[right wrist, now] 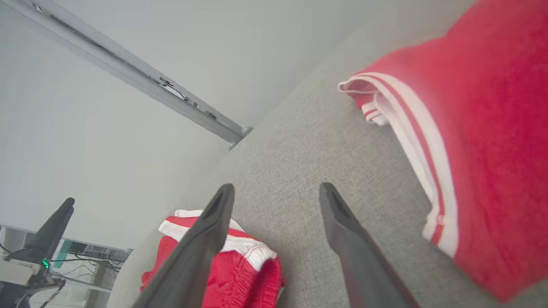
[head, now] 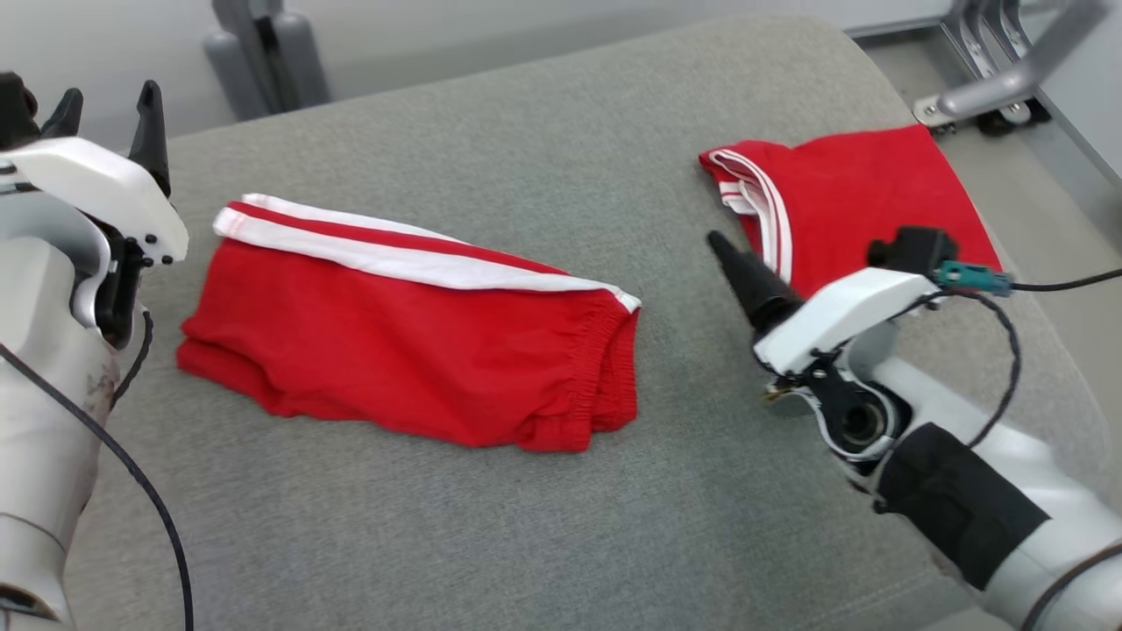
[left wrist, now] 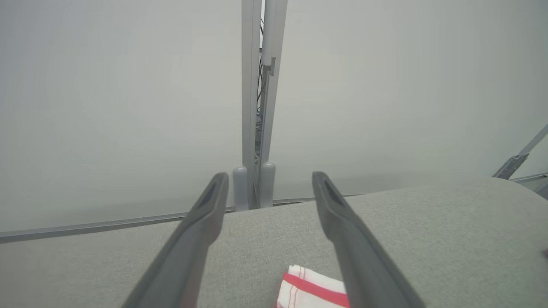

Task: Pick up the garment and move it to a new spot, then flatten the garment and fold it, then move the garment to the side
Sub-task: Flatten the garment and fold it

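A grey upholstered surface point(head: 526, 131) with rounded corners lies under pale wall panels. A grey metal post point(head: 263, 53) rises behind its far edge.

At the far left the left gripper point(head: 107, 118) is raised above the surface's left edge, fingers pointing toward the wall panels. Its own wrist view shows them spread wide with nothing between them, and a white-and-red corner of cloth just below.

Right of it, on the middle-left of the surface, lie the red shorts point(head: 412, 350), folded into a flat bundle. A white stripe runs along their far edge and the gathered elastic waistband is at their right end. Neither gripper touches them.

Further right, the right gripper point(right wrist: 277, 188) hovers over bare grey fabric between the two pieces of clothing. Its fingers are parted and empty, aimed toward the far left.

Just beyond it a second red garment point(head: 859, 193) with white-striped trim lies folded near the surface's far right corner, well apart from the shorts. A grey metal bracket point(head: 999, 83) stands beyond that corner.
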You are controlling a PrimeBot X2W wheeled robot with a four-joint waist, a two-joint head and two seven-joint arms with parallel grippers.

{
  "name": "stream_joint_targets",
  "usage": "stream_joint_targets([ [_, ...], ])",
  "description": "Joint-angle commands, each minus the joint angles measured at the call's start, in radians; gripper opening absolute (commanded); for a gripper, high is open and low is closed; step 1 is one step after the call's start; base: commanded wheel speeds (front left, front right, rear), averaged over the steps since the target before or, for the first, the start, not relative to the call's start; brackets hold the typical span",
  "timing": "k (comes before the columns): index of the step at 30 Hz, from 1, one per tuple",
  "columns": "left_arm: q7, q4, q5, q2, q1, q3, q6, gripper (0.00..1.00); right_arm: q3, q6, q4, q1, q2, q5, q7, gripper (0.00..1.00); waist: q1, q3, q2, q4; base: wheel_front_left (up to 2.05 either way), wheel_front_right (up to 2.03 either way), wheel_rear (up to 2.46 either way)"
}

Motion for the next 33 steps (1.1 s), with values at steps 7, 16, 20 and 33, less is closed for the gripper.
stream_joint_targets([
  [7,-0.108,-0.062,0.036,-0.011,0.091,-0.007,-0.014,1.00,-0.231,0.000,0.007,0.048,-0.099,-0.418,-0.048,1.00,0.0000,-0.110,0.0000,0.103,0.00,0.00,0.00],
  [16,-0.114,-0.463,0.170,0.012,0.401,0.161,0.093,1.00,-0.774,0.000,-0.322,0.435,-0.018,-1.043,-0.047,1.00,0.0000,-0.199,0.0000,0.217,0.00,0.00,0.00],
  [20,-0.114,-0.605,0.262,-0.013,0.558,0.219,0.135,1.00,-0.914,0.000,-0.442,0.573,0.011,-1.273,-0.047,1.00,0.0000,-0.224,0.0000,0.267,0.00,0.00,0.00],
  [33,-0.114,-0.820,0.510,-0.196,0.940,0.370,0.111,1.00,-1.076,0.000,-0.545,0.807,0.146,-1.484,-0.047,1.00,0.0000,-0.256,0.0000,0.353,0.00,0.00,0.00],
])
